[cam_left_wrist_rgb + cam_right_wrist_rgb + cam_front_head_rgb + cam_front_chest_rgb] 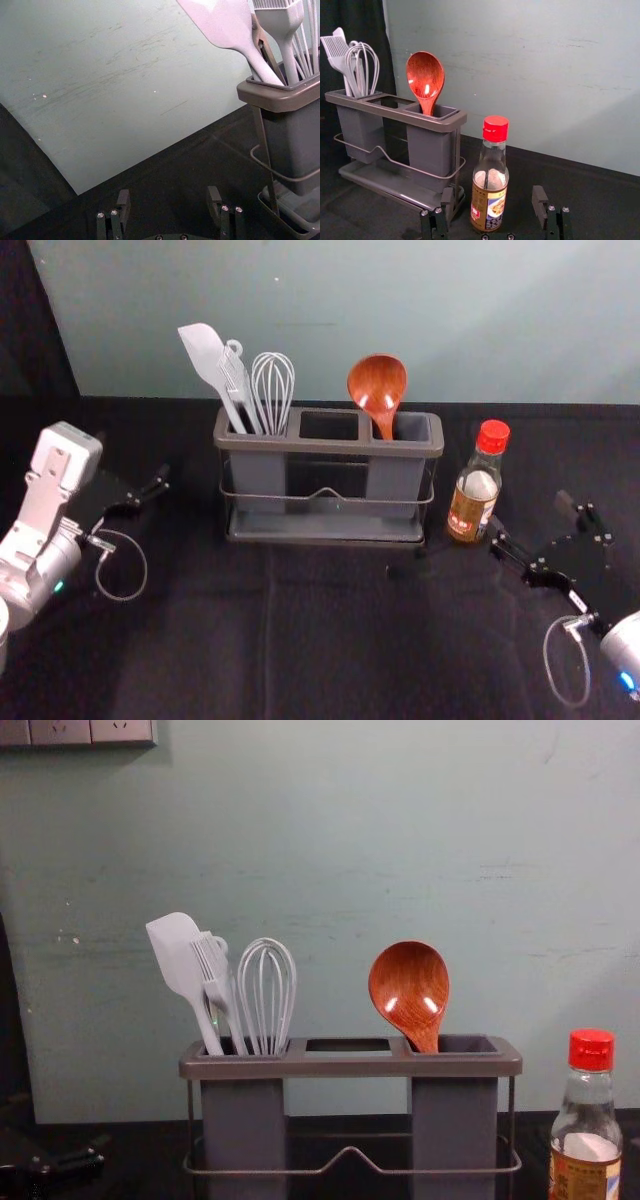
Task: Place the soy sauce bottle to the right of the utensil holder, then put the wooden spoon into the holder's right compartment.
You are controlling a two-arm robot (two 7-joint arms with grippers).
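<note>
Bottle and spoon both look to be where the task wants them, so I judge the placing finished and the step in hand to be the retreat. The soy sauce bottle [474,488] stands upright on the desk [330,640], just beside the right end of the utensil holder [330,446], with its red cap [493,436] on. The wooden spoon [409,988] rises bowl-up from the right compartment [455,1140], leaning a little to the left; its lower handle is hidden inside. In the left compartment [242,1120] are a spatula [182,958], a brush [211,970] and a whisk [267,995].

My right gripper [493,195] is well above the desk, to the right of the bottle in the head view, with its jaws spread wide and gripping nothing. Its tips are well clear of the bottle's base. My left gripper [169,196] is parked left of the holder, its jaws also wide apart and holding nothing.

The next move, as I judge it, calls for drawing my right arm back along its own line, slowly, keeping the jaws spread until they are well away. A sideways swing could clip the glass and tip it, or push it into the holder. The spoon calls for nothing more: touching it again would only risk knocking it.
</note>
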